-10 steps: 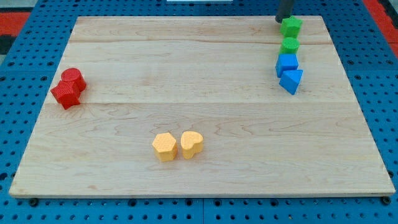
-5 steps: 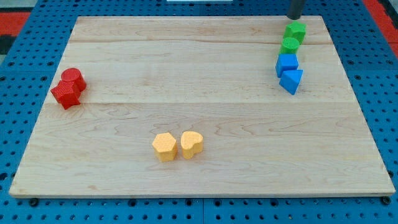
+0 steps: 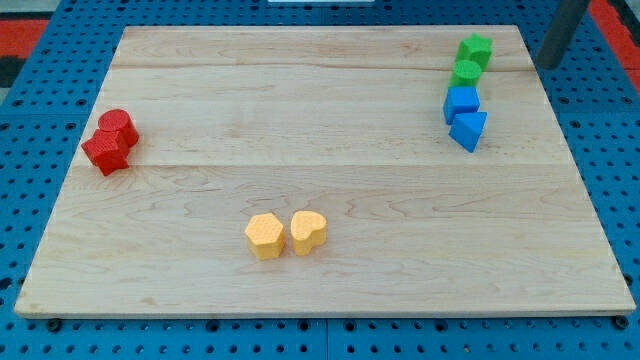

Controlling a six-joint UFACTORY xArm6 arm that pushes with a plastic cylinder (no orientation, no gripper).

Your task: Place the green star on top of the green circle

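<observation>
1. Two red blocks (image 3: 110,141) sit touching each other far to the view's left of the tool, near the desk's (image 3: 320,120) left edge.
2. Two yellow blocks (image 3: 286,234) lie side by side, well to the left of and below the tool.
3. Green star (image 3: 474,49) touches the green circle (image 3: 466,72) just below it, left of the tool.
4. Blue blocks (image 3: 464,116) continue that column downward.
5. Tool tip (image 3: 549,64) stands off the desk's right edge, apart from every block; a plain rod, it has nothing to spread or pinch.
</observation>
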